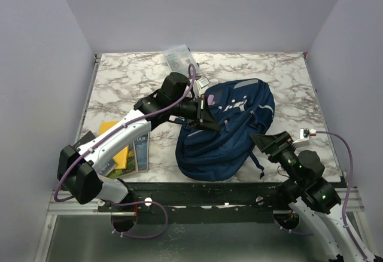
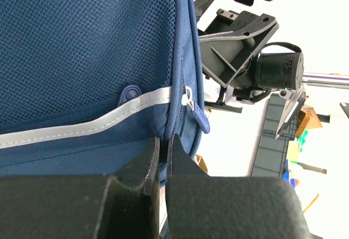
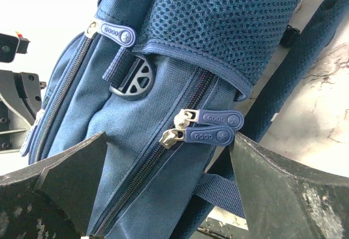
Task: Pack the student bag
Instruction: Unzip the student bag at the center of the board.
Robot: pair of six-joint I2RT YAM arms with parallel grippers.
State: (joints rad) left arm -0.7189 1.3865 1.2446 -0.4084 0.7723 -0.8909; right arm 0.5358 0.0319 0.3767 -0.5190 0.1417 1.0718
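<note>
Books (image 1: 122, 148) lie on the tabletop (image 1: 287, 82) at the left, beside the left arm, and a clear pouch (image 1: 178, 54) sits at the back edge. None of these is in the bag yet.

The left pincer (image 1: 203, 111) is clenched against the upper left side of the bag (image 1: 230, 133). Its wrist view shows the fingertips (image 2: 182, 154) nearly together right at the blue fabric. Whether a fold is caught between them I cannot tell.

The bag lies on its back mid-tabletop, between the two arms, with its straps trailing toward the near edge.

At the right, the right pincer (image 1: 263, 143) is released, its jaws wide and set either side of the bag's flank. Two zip pulls (image 3: 210, 127) sit together between them, and that zip looks shut.

The step in hand seems to be opening the bag. The left arm appears to steady it while the right lines up on the zip. Next, the right pincer needs to close on a single pull, not both, then draw it along the track while the left holds firm.
</note>
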